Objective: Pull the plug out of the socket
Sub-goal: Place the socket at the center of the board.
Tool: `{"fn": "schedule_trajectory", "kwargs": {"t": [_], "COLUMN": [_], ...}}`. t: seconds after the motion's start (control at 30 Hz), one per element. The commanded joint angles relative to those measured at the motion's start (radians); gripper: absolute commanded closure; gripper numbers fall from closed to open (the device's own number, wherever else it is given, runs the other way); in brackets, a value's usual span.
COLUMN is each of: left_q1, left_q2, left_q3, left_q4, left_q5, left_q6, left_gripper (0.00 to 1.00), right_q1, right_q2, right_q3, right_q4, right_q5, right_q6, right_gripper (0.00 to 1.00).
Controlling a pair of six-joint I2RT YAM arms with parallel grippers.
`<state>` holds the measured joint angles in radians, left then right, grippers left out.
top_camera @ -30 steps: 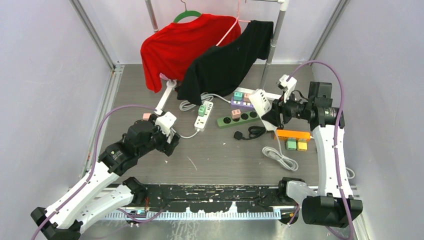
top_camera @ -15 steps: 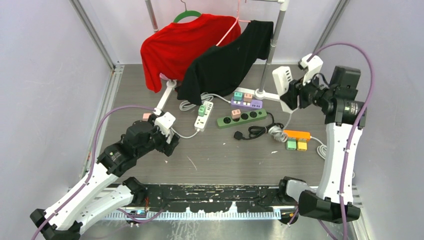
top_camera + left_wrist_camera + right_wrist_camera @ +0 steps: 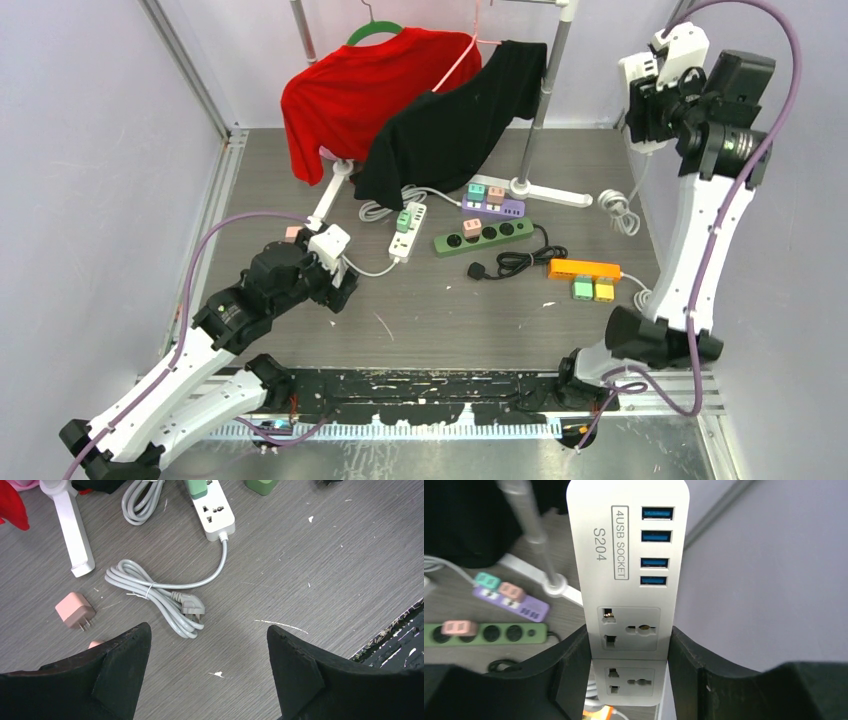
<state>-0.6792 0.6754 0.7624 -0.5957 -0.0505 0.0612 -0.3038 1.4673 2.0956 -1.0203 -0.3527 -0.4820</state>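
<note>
1. Left gripper (image 3: 207, 645): fingers spread, empty; near-left of green strip (image 3: 482, 237), over grey cord (image 3: 150, 592).
2. Pink plug (image 3: 472, 227): seated in green strip's left end.
3. Right gripper (image 3: 629, 650): pinching white strip (image 3: 626, 555), high, far-right of green strip; strip's lower end in view between fingers.

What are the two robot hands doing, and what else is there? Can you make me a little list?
Left gripper: open, empty, above the gray cord and pink plug
Right gripper: shut on the white power strip, raised off the table
On table: green power strip, purple power strip, orange power strip
Hanging: red shirt, black shirt
</note>
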Motion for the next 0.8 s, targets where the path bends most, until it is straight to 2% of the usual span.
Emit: {"fn": "schedule_trajectory", "kwargs": {"t": [0.0,0.13,0.47,0.6,0.77], "left_q1": [0.003,0.003,0.004,0.003,0.004], "left_q2": [-0.012,-0.008,0.002,0.006,0.014], "left_q3": [0.007,0.006,0.005,0.006,0.007], "left_q4": [0.047,0.048,0.046,0.048,0.045], "left_q5": [0.015,0.015,0.005,0.010,0.009], "left_q6": [0.003,0.003,0.006,0.006,0.006], "left_gripper": [0.15,0.15,0.15,0.15,0.15], "right_q1": [-0.055,-0.064,-0.064,-0.055,-0.005], "right_q2": [0.109,0.174,0.402,0.548,0.677], "right_q3": [0.034,-0.031,-0.099,-0.028,-0.010], "right_q4": [0.154,0.220,0.168,0.072,0.074], "right_q5": [0.093,0.093,0.021,-0.020,-0.002], "right_q6": [-0.031,-0.051,-0.027,0.010,0.081], "right_gripper": [0.99,0.99,0.99,0.89,0.85]}}
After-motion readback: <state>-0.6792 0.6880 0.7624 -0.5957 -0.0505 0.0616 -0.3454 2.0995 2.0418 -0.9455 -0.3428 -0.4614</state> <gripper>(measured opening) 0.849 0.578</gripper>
